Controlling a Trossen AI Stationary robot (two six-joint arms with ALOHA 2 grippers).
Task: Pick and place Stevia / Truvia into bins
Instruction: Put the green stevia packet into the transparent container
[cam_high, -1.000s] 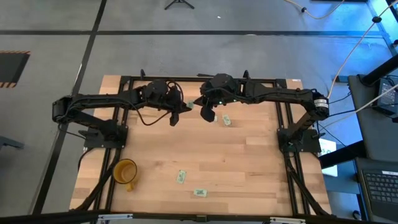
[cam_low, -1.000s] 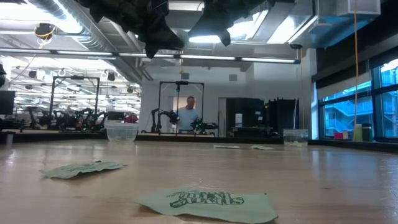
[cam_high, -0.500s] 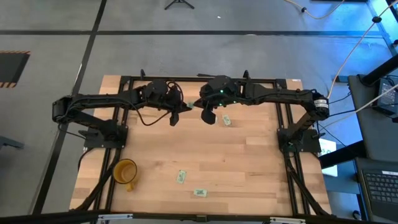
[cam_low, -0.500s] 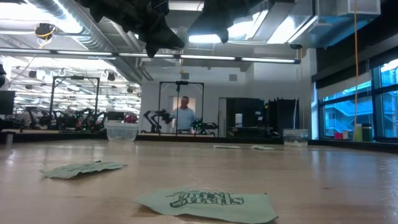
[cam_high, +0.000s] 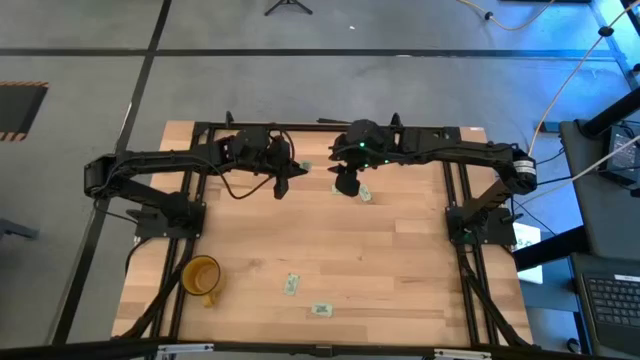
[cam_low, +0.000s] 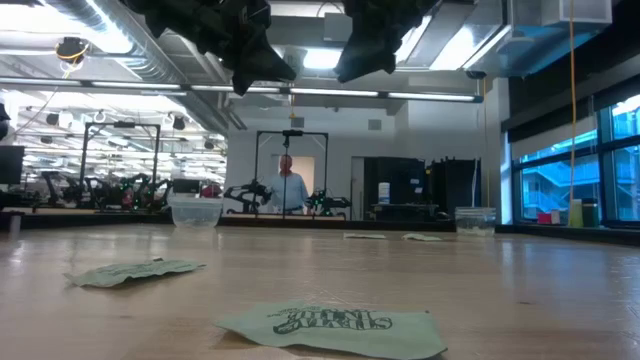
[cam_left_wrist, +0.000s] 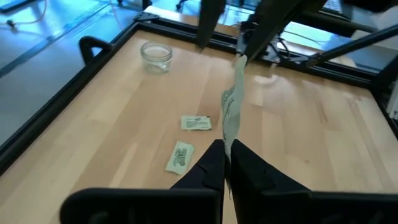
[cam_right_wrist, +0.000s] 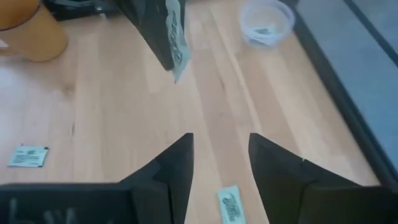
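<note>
Stevia sachet hangs upright above the desk toward 12 o'clock, clamped in the left pincer. Right pincer just beside it, fingers apart, holding nothing. Loose sachets lie toward 6 o'clock.

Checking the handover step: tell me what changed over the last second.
The right gripper opened, let go of the sachet and drew back toward its own side. The left gripper finished closing and now holds that sachet alone, upright above the table. The mug and the loose sachets on the table stayed put.
</note>
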